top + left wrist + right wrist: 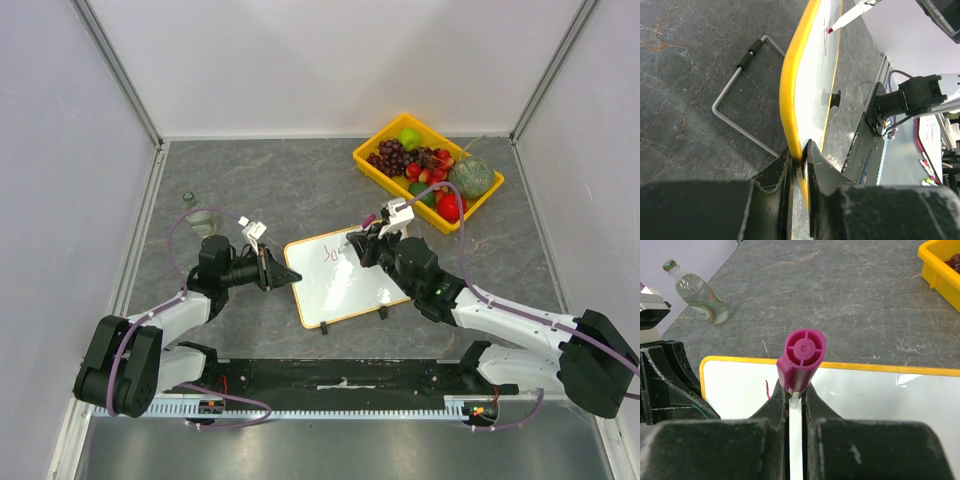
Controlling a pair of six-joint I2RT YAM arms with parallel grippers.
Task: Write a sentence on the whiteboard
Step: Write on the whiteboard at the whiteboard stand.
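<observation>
My left pincer point(272, 270) clamps the whiteboard point(345, 290) at nine o'clock; my right pincer point(368, 247) pinches a marker point(801, 357), tip at eleven o'clock.

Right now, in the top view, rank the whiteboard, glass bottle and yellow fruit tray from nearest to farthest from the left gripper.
1. whiteboard: its left edge is clamped in the left gripper.
2. glass bottle: farther back, to the gripper's left.
3. yellow fruit tray: far right corner.

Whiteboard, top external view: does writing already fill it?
No, the whiteboard shows only a few red letters near its far left corner.
</observation>
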